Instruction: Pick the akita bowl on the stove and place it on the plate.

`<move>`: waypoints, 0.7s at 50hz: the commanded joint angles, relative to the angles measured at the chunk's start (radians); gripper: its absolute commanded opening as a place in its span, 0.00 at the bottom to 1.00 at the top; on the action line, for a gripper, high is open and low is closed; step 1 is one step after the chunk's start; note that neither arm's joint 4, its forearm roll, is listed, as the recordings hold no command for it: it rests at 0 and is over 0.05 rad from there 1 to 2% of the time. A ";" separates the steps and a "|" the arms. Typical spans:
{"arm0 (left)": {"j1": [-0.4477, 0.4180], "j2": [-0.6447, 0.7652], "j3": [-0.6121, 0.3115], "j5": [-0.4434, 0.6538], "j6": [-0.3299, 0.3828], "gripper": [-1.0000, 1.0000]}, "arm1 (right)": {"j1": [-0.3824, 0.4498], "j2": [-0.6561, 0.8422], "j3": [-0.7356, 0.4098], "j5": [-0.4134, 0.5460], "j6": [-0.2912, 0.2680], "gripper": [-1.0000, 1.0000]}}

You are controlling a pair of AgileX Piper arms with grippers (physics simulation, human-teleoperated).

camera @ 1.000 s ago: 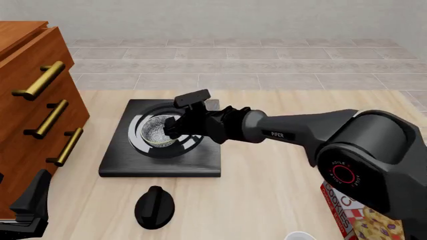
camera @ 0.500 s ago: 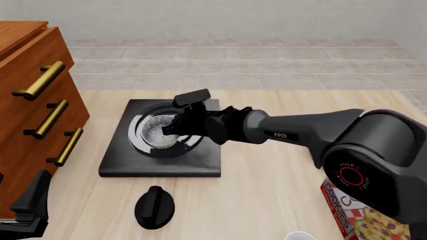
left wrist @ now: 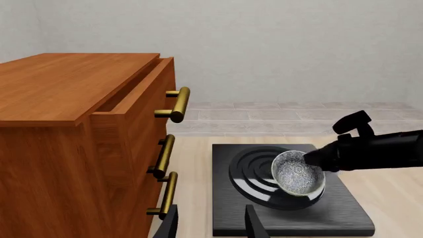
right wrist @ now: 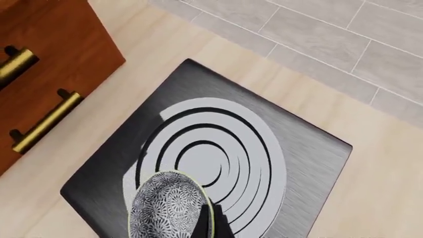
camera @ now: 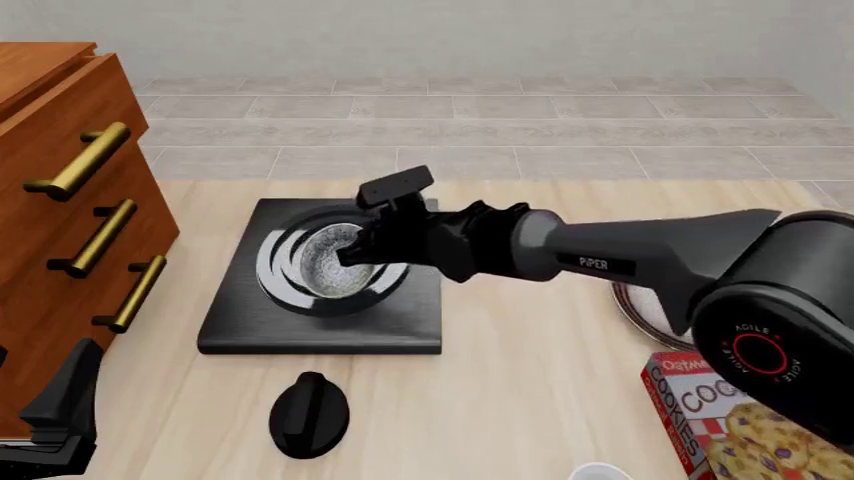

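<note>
The akita bowl, speckled grey inside with a pale rim, hangs tilted just above the ring burner of the black stove. My right gripper is shut on its rim. The left wrist view shows the bowl lifted and tipped over the stove. In the right wrist view the bowl sits against one dark finger, above the stove. A sliver of the plate shows behind the right arm. My left gripper is open and holds nothing, low at the table's near left.
A wooden drawer cabinet with brass handles stands left of the stove. A black round knob lies in front of the stove. A cookie box and a white cup are at the near right.
The right gripper has raised the bowl off the burner and tipped it, shifting slightly right and up. The left arm has not moved.
</note>
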 commanded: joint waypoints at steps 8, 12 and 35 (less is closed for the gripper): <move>0.000 0.000 0.000 0.000 0.000 1.00 | -0.022 -0.074 0.043 0.000 -0.012 0.00; 0.000 0.000 0.000 0.000 0.000 1.00 | -0.026 -0.085 0.052 -0.003 -0.012 0.00; 0.000 0.000 0.000 0.000 0.000 1.00 | -0.071 -0.174 0.146 -0.039 -0.013 0.00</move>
